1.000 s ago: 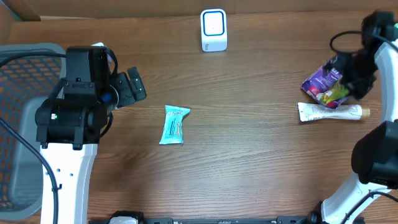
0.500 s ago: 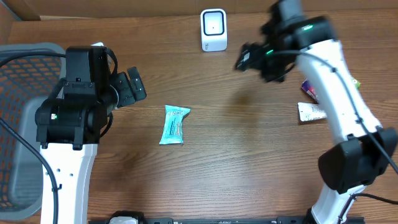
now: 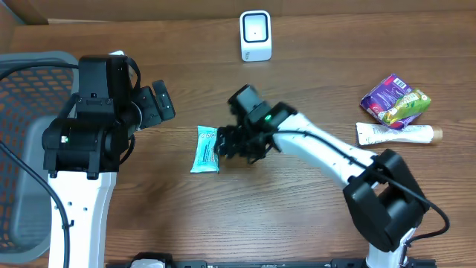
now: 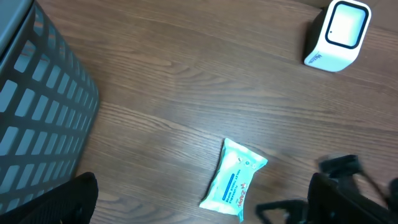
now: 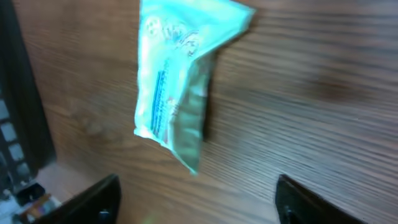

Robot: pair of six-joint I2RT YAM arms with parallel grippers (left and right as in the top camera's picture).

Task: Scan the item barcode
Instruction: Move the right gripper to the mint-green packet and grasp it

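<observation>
Teal packet (image 3: 207, 149) lies at nine o'clock from my right claw (image 3: 225, 146), its long axis running twelve-to-six. My jaws stand apart, empty.

Crinkly teal packet (image 3: 207, 150), lying flat with blue print up, just ahead of the right pincer (image 3: 224, 147), not gripped. White scanner (image 3: 255, 35), standing upright, well away from that pincer.

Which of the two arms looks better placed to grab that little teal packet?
Right. The right gripper, open, hovers beside the teal packet; the left gripper sits farther off, by the basket.
</observation>
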